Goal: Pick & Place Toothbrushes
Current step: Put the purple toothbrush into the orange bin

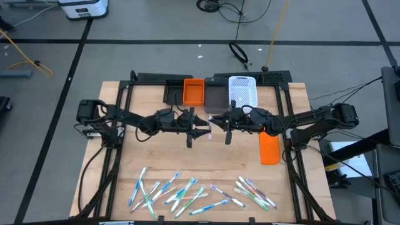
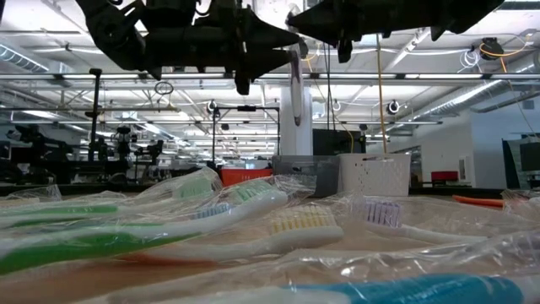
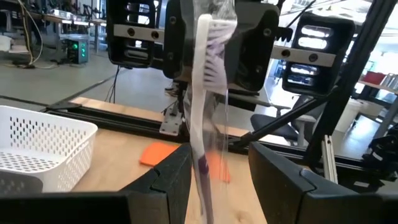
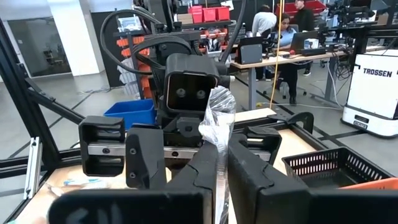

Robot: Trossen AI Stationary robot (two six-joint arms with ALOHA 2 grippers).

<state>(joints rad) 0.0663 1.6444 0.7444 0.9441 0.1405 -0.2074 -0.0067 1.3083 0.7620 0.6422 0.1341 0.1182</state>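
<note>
Workshop benches and ceiling lights stretch behind my wooden table [image 1: 150, 156], where my two grippers meet at centre — my right gripper [image 4: 222, 171] pinches the clear wrapper of a white plastic toothbrush with a purple grip [image 3: 202, 118], hanging upright; my left gripper [image 3: 217, 180] stands spread around its handle. Loose wrapped toothbrushes [image 1: 187, 192] lie at six o'clock; a white perforated basket [image 1: 243, 91] sits at one.

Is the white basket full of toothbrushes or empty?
Empty, as far as shown. From above, the white basket shows only its bare holed floor, and the toothbrushes lie on the table's near edge.
</note>
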